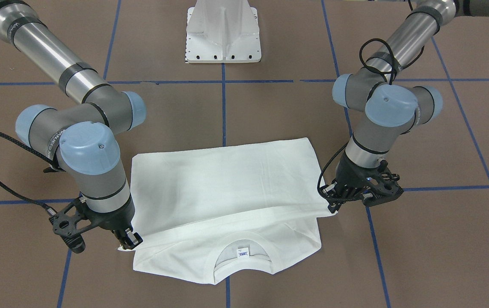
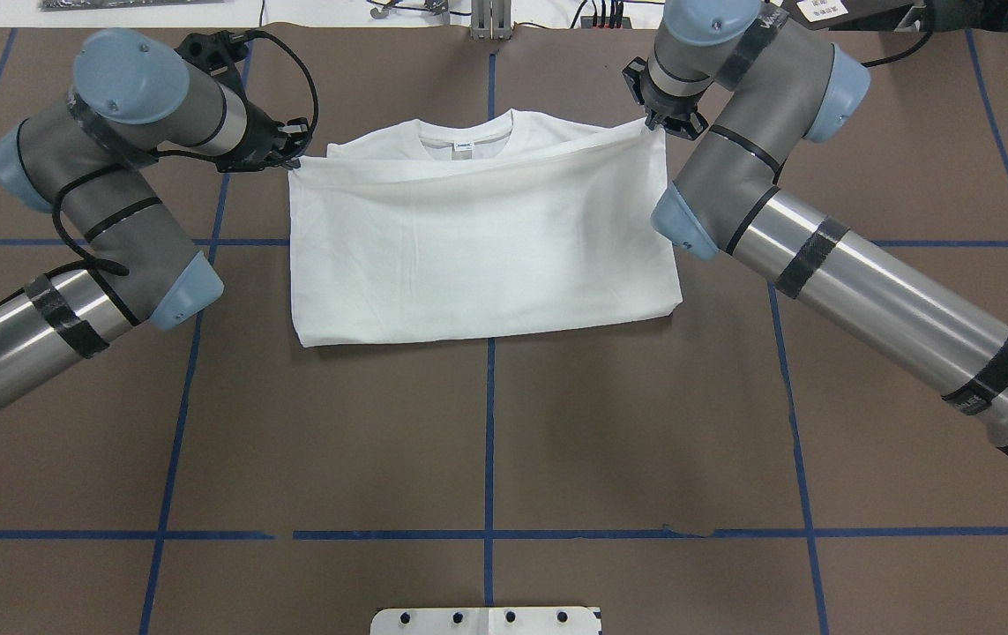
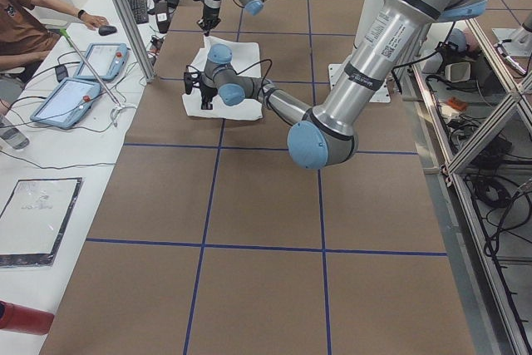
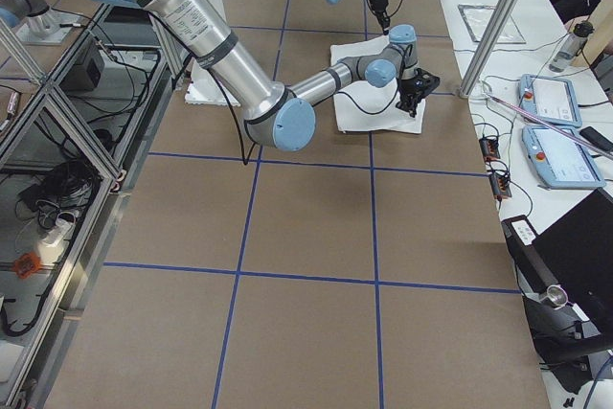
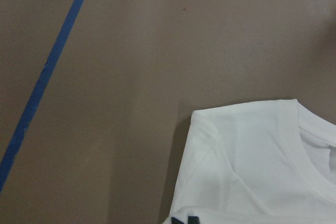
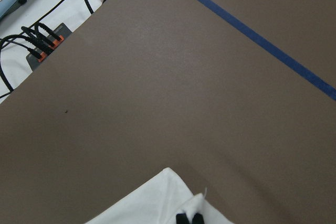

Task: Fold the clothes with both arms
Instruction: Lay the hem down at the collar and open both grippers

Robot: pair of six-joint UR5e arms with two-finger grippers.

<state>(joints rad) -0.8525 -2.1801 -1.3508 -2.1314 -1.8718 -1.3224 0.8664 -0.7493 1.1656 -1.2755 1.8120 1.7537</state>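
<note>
my left and right jaws clamp the t-shirt (image 1: pixel 227 184) by two corners; i'd lower both level, edge between them taut, short of the collar (image 1: pixel 244 238).

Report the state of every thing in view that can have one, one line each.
T-shirt, partly on the table, folded over on itself, with the top layer's edge held up short of the collar.
Neck label, uncovered, beyond the folded edge.
Left claw, shut on one corner of the top layer.
Right claw, shut on the other corner of the top layer.
</note>
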